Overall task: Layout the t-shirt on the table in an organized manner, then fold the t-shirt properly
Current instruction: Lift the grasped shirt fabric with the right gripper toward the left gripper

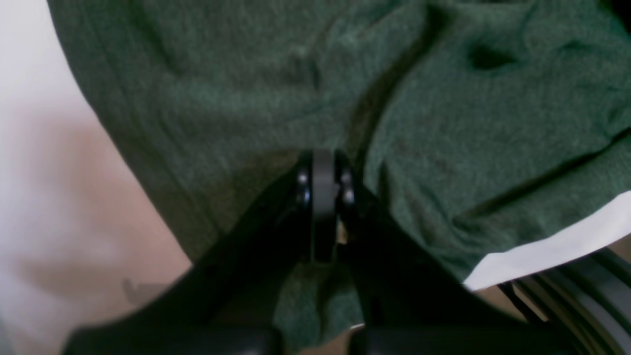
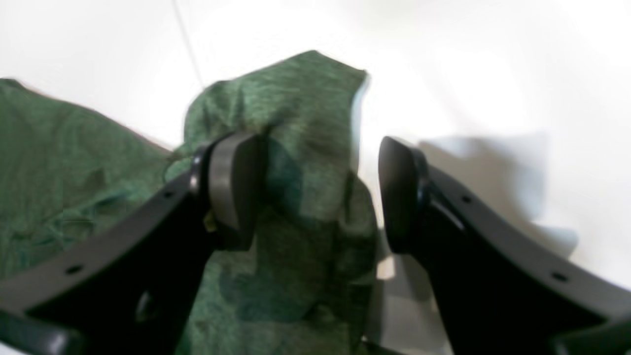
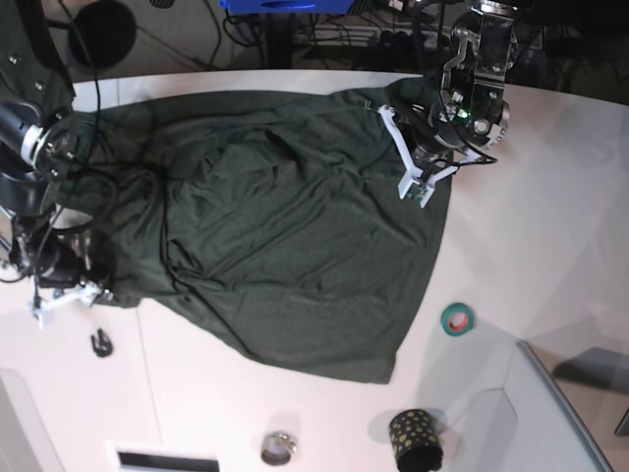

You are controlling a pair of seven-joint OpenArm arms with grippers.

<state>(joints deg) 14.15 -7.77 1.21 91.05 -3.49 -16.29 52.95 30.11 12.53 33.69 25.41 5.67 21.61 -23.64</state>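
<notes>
Pinching the t-shirt (image 1: pixel 236 88), the left hand (image 1: pixel 323 185) is clenched; only the right wrist view shows the right hand (image 2: pixel 318 192) released above the desk (image 2: pixel 468 64).

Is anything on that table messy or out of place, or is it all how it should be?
The t-shirt isn't flat: it lies skewed across the table, with wrinkles and a bunched-up end near the right gripper. A roll of green tape sits loose nearby.

Tape roll (image 3: pixel 456 318) and cup (image 3: pixel 415 440) stand beside the t-shirt (image 3: pixel 285 236).
</notes>
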